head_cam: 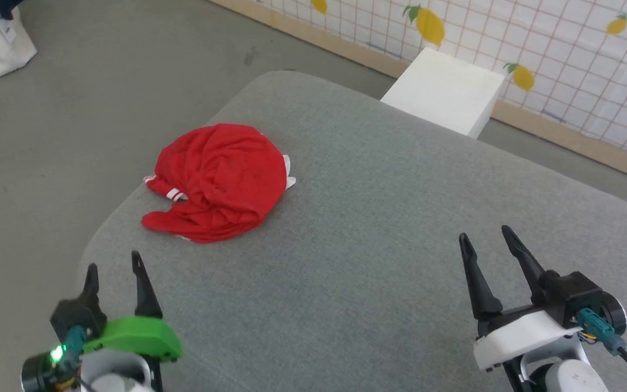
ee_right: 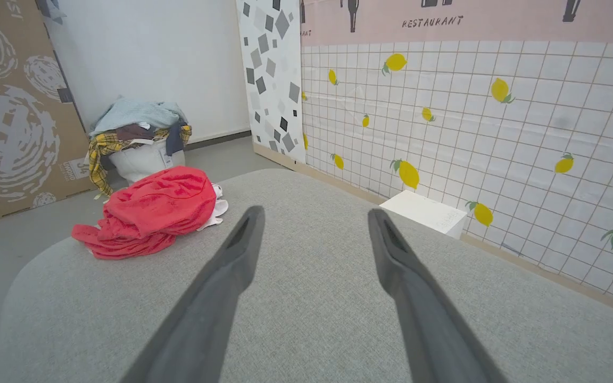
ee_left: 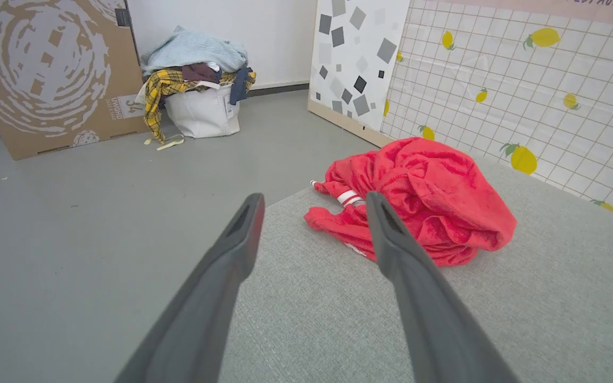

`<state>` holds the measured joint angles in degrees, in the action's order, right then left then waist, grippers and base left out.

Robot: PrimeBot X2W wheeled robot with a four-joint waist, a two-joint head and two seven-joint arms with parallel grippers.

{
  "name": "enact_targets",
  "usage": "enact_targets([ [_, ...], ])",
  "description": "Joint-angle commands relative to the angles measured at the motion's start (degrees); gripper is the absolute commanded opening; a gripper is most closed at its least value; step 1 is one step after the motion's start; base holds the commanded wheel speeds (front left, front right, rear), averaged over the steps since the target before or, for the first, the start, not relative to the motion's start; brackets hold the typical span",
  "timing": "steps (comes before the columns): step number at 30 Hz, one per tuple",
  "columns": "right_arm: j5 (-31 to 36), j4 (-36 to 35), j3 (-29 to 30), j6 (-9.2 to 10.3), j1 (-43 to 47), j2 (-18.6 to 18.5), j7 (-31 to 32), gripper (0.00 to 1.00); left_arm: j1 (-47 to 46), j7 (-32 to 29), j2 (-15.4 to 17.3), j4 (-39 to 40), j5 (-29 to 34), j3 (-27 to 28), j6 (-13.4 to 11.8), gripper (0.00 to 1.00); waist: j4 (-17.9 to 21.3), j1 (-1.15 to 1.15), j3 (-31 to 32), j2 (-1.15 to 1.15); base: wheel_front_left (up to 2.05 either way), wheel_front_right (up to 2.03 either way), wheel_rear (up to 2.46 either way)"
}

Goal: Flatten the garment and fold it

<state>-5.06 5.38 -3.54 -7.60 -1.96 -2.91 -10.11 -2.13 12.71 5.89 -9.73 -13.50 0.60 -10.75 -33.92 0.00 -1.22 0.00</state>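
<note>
2 grippers sit at the bottom of the head view, both spread wide and holding nothing: the left gripper (head_cam: pixel 114 261) at lower left, the right gripper (head_cam: pixel 484 233) at lower right. A crumpled red jersey (head_cam: pixel 221 179) with striped white trim lies bunched left of centre on a grey cloth-covered table, near its left edge, apart from both grippers. A white box (head_cam: pixel 444 98) stands at upper right.

Red garment (head_cam: pixel 221 179) of soft, crinkled matt cloth – grey surface (head_cam: pixel 379 228) under it of coarse woven fabric, matt too
</note>
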Motion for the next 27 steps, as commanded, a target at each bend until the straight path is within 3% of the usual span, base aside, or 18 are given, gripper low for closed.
enact_targets([
  [1, 0.15, -0.22, -0.19, 0.1, -1.37, 0.02, -0.15, 1.0, -3.06, 0.19, 0.65, -1.21, -1.07, -0.02, 0.65, 1.0, -0.18, 0.0, -1.46, 0.0, 0.0, 0.0, 0.0],
  [9, 3.67, -3.53, -1.97, 0.11, -4.75, 0.03, 2.69, 1.0, -19.4, -3.95, 0.8, -13.23, -7.83, 1.09, 3.36, 1.0, 2.19, 0.0, -11.15, 0.0, 0.0, 0.0, 0.0],
  [14, 6.25, -5.92, -3.32, 0.11, -7.64, -0.05, 4.65, 1.0, -29.66, -6.97, 1.46, -22.77, -12.15, 2.95, 4.8, 1.0, 6.21, 0.0, -18.39, 0.0, 0.0, 0.0, 0.0],
  [19, 7.11, -8.46, -4.22, 0.11, -10.17, -1.79, 6.36, 1.0, -36.81, -14.05, 3.79, -30.39, -15.94, 4.91, 5.89, 1.0, 10.36, 0.0, -24.62, 0.0, 0.0, 0.0, 0.0],
  [27, 6.82, -11.37, -3.35, 0.11, -11.05, -3.86, 7.71, 1.0, -41.64, -24.91, 6.66, -37.92, -20.1, 7.18, 5.17, 1.0, 14.0, 0.0, -30.06, 0.0, 0.0, 0.0, 0.0],
])
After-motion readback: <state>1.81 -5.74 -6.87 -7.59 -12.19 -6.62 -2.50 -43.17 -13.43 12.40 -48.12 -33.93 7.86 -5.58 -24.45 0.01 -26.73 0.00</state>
